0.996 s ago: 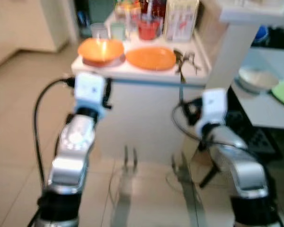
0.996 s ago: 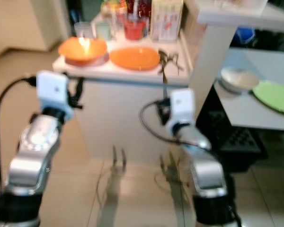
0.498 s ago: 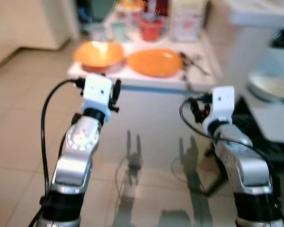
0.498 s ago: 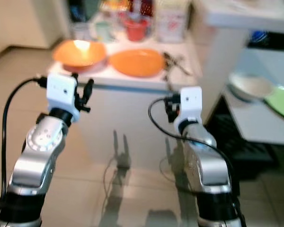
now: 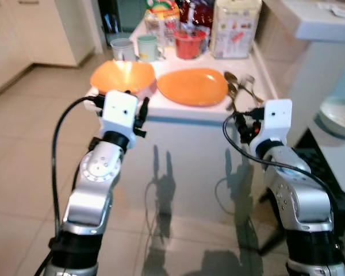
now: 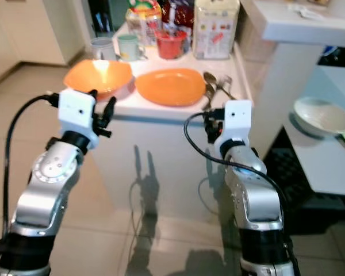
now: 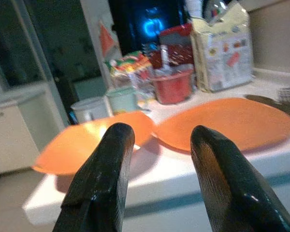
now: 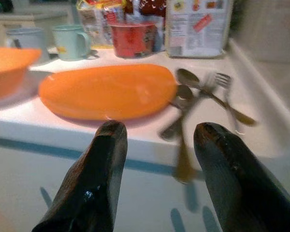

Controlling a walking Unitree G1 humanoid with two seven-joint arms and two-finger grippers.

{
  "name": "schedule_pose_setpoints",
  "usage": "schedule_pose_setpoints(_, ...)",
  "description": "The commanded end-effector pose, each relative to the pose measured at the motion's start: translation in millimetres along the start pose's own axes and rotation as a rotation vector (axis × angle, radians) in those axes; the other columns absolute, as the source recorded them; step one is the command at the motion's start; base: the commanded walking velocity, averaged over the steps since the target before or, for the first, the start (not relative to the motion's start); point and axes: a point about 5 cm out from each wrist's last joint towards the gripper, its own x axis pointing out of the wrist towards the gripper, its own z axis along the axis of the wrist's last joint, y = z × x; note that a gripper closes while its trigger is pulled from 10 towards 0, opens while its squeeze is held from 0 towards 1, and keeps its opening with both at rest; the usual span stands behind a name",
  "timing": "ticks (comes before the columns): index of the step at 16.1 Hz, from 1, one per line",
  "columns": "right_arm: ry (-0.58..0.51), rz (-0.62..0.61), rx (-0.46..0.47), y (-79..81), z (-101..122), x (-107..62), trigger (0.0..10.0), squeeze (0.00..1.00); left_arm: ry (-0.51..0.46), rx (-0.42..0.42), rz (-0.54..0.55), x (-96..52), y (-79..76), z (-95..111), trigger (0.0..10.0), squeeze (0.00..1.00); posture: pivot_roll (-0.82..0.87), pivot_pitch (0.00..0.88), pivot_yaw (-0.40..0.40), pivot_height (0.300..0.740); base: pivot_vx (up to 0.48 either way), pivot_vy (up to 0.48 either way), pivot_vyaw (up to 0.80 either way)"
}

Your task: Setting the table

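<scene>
White counter (image 5: 190, 112) holds everything: a big carton (image 5: 234, 27) at the back, then a flat orange plate (image 5: 192, 86) near the front edge, with an orange bowl (image 5: 122, 76) just left of it, looks empty. Behind them are a red cup (image 5: 190, 43) and two pale mugs (image 5: 147, 48). Spoons and a fork (image 5: 240, 89) lie right of the plate. Left gripper (image 7: 157, 193) and right gripper (image 8: 157, 188) both hang spread apart, holding nothing, just short of the counter. Beige tile floor (image 5: 23, 149).
</scene>
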Motion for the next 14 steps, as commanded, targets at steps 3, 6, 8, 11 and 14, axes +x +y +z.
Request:
schedule_pose_setpoints(3,-0.013,0.012,0.003,2.7,6,1.2,10.0,0.0,-0.022,0.0,-0.011,2.7,0.1,6,10.0,0.0,-0.02,0.0,0.006,0.74,0.369,0.0,-0.53)
schedule_pose_setpoints(6,-0.022,0.007,0.002,1.7,9,2.7,10.0,0.0,-0.027,0.0,-0.019,3.0,-0.2,8,10.0,0.0,-0.02,0.0,0.007,0.74,0.366,0.0,0.0)
schedule_pose_setpoints(8,-0.021,0.007,0.002,1.9,10,3.2,10.0,0.0,-0.031,0.002,-0.024,3.1,-0.4,8,10.0,0.0,-0.02,0.0,0.006,0.74,0.368,0.0,0.0)
schedule_pose_setpoints(11,-0.006,0.012,-0.008,2.2,10,4.8,10.0,0.0,-0.034,0.004,-0.039,2.9,-2.3,9,10.0,0.0,-0.01,0.0,0.006,0.74,0.366,0.0,0.0)
schedule_pose_setpoints(14,-0.021,-0.026,0.005,0.4,17,7.8,10.0,0.0,-0.036,0.01,-0.117,0.9,-9.3,12,10.0,0.0,-0.01,0.0,0.006,0.74,0.123,0.0,0.0)
